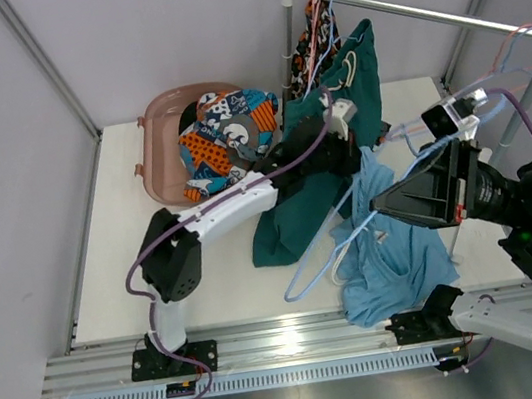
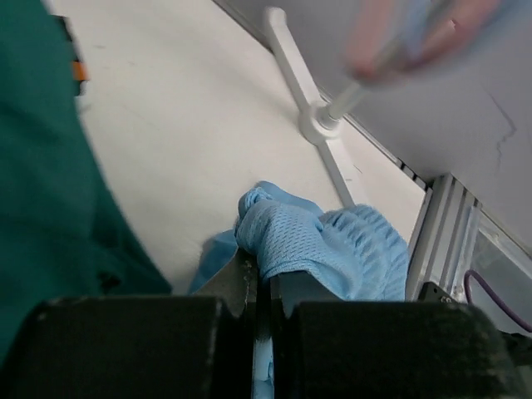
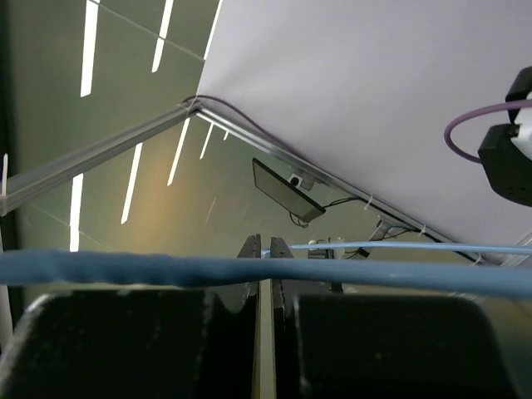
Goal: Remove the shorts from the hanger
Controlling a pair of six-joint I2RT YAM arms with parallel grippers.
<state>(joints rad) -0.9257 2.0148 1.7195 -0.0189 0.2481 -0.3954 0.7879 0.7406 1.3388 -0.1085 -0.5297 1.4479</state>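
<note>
two grippers oppose each other: left gripper (image 2: 260,270) pinches the light blue shorts (image 2: 303,237) held above the table (image 1: 108,285), right gripper (image 3: 264,249) is clamped on the blue hanger (image 3: 416,246), apparently to pull them apart.

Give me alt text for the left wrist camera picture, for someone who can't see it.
The left gripper is shut on a bunched fold of the light blue shorts, which are held above the white table. The teal green shorts fill the left side, and the white foot of the clothes rack stands on the table beyond.
</note>
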